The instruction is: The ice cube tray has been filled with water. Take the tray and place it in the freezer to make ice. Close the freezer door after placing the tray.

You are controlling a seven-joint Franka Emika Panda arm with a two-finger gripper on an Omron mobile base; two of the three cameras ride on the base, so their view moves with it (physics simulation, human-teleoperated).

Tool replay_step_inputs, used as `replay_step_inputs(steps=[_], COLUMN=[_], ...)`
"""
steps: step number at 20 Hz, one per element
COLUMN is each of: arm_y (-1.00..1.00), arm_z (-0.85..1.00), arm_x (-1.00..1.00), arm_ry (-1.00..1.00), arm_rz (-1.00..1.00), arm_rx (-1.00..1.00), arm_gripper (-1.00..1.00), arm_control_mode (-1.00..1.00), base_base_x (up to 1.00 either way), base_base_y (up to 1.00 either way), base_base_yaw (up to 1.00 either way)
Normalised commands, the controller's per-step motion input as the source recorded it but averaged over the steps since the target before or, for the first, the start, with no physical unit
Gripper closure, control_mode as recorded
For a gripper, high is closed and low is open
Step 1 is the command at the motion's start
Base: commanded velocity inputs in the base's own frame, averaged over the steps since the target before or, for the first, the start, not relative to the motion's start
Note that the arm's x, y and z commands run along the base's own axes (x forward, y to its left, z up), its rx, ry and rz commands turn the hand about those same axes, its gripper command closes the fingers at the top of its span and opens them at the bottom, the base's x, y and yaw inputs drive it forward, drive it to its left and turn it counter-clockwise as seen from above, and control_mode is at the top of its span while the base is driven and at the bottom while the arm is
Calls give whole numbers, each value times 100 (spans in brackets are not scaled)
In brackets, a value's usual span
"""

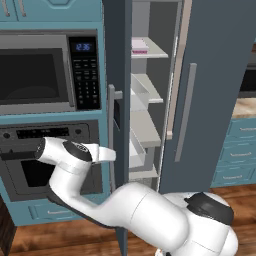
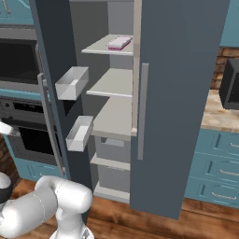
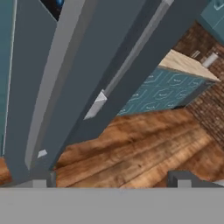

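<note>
The ice cube tray [image 1: 139,46] lies flat on the top white shelf inside the freezer [image 2: 116,84], and its pink edge shows on the tray [image 2: 119,43] from the other side. The freezer door [image 1: 118,100] stands wide open, edge-on, with its silver handle [image 1: 112,100] facing left. My gripper [image 3: 113,180] is open with nothing between its tips and looks down along the outer face of the freezer door [image 3: 26,87]. In the left base view my arm reaches to that outer face at about mid height.
Two white bins [image 2: 72,83] hang on the inside of the open door. The wider right fridge door [image 1: 210,90] is shut. A microwave [image 1: 35,75] and an oven [image 1: 30,170] stand left of the door, close behind my arm. Teal drawers [image 2: 219,172] and wooden floor lie right.
</note>
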Motion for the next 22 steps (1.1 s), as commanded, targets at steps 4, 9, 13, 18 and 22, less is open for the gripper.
replay_step_inputs(steps=[4, 9, 13, 18, 22], arm_y=[0, -4, -18, -1, 0], arm_z=[0, -9, -14, -3, 0], arm_x=[-34, -8, 1, 14, 26], arm_ry=[5, 3, 0, 5, 13], arm_rz=[49, 25, -4, -10, -9], arm_rx=[-4, -14, -17, -18, -17], arm_gripper=[-100, -100, -100, -100, -100], arm_control_mode=[-100, -100, -100, -100, -100], base_base_x=[0, 0, 0, 0, 0], base_base_y=[0, 0, 0, 0, 0], base_base_yaw=[0, 0, 0, 0, 0])
